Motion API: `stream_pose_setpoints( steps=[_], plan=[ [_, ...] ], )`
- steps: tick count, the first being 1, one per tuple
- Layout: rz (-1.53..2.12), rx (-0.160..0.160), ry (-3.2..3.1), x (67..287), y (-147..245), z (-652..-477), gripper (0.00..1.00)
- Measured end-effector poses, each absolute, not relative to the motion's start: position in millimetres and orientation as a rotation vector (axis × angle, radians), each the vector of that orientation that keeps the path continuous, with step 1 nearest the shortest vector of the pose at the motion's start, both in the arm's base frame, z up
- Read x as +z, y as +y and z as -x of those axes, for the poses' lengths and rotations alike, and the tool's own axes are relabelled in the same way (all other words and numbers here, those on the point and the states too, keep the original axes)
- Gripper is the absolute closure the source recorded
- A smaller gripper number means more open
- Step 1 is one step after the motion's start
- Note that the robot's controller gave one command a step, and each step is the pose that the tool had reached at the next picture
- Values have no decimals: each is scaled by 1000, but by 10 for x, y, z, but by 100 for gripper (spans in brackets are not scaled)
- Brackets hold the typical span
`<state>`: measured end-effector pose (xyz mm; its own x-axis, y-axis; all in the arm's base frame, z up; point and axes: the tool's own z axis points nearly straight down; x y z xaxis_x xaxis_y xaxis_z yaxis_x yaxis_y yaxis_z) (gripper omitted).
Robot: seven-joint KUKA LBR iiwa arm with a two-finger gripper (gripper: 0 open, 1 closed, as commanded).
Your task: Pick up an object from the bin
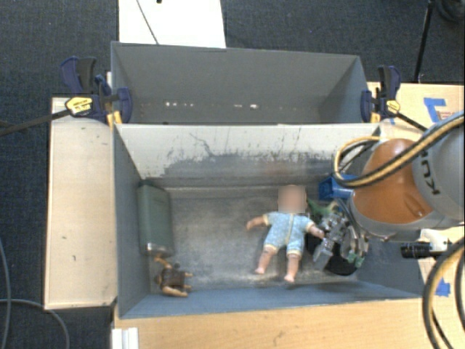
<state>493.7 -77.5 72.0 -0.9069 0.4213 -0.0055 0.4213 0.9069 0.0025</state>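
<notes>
A baby doll [285, 233] in a light blue romper lies on its back in the right half of the bin, head toward the far wall. My gripper [328, 244] is low in the bin just right of the doll, beside its arm and hip. A black round thing [338, 265] lies under the gripper near the bin's right front corner. Something blue [326, 190] and something green [317, 208] sit behind the gripper by the right wall.
A dark green bottle-shaped thing [154, 215] lies along the left wall. A small brown toy figure [173, 278] lies in the front left corner. The arm with its orange cover hangs over the bin's right side.
</notes>
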Motion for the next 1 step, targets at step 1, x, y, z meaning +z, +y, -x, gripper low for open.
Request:
stream_pose_setpoints(
  steps=[1],
  plan=[
    [-655,-1,3065,721,-741,-4921,100]
  ],
)
